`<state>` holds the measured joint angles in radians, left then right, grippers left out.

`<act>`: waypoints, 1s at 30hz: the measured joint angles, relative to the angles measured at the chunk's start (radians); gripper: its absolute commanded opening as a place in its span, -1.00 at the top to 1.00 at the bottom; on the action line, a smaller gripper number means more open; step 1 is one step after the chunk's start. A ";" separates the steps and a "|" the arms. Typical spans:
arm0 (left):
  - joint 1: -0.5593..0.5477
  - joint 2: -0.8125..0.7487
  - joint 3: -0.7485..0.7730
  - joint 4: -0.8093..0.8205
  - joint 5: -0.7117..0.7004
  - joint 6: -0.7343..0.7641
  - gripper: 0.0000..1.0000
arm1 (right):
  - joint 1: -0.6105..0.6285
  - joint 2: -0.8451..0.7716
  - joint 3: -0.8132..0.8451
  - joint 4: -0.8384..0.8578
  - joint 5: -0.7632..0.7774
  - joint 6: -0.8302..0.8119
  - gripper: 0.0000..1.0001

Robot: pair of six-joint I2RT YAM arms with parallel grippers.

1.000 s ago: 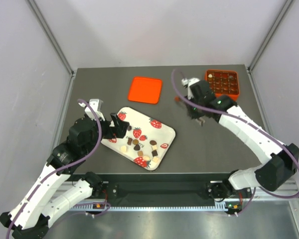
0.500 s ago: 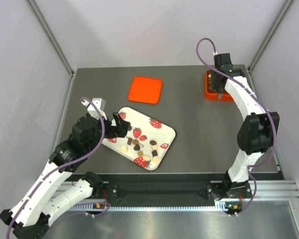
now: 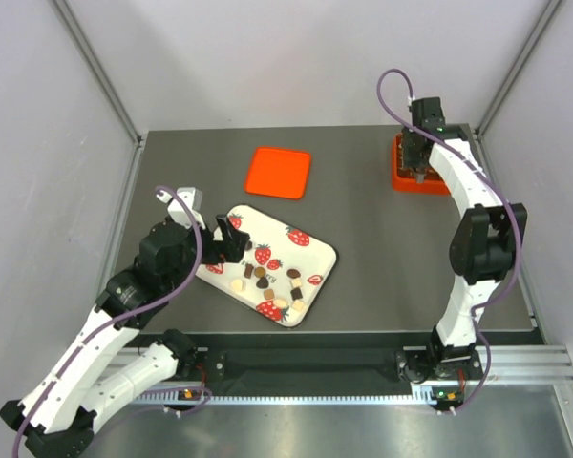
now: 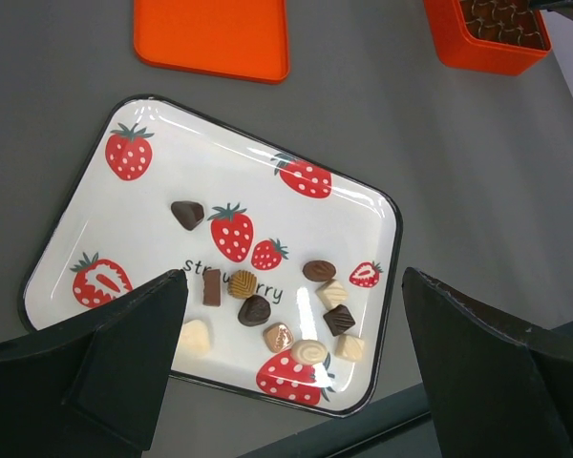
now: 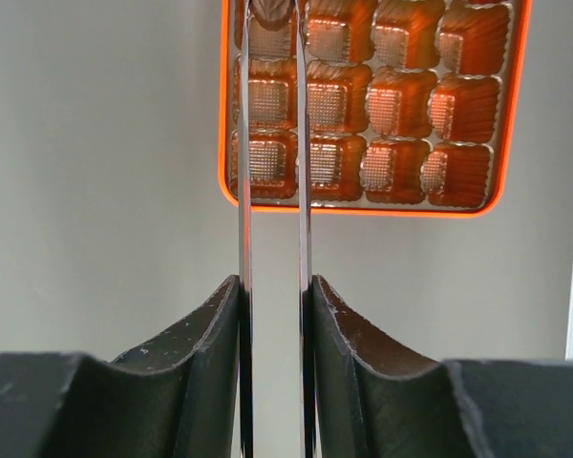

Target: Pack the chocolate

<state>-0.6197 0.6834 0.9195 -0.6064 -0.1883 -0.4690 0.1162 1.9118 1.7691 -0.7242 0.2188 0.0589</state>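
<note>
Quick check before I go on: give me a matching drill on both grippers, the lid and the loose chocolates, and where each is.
1 left gripper
2 right gripper
3 orange lid
4 loose chocolates

A lying on the strawberry tray
B shut on a chocolate over the orange box
C flat on the table beyond the tray
D open, above the tray

Pairs: 1-D, 2-B, 3-C, 4-A

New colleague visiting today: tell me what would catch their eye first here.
The white strawberry tray, centre-left, holds scattered chocolates under the open left gripper. At the far right corner the right gripper hangs over an orange box of cups, seemingly pinching a brown piece. An orange lid lies flat behind the tray.
</note>
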 measured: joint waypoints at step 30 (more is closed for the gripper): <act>0.000 -0.008 -0.012 -0.003 -0.007 0.000 -0.98 | 0.014 0.017 0.013 -0.013 0.010 -0.007 0.14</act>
<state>-0.6197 0.6754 0.9077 -0.6094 -0.1955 -0.4690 0.1307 1.9289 1.7817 -0.7372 0.2291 0.0517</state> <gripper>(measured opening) 0.991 0.440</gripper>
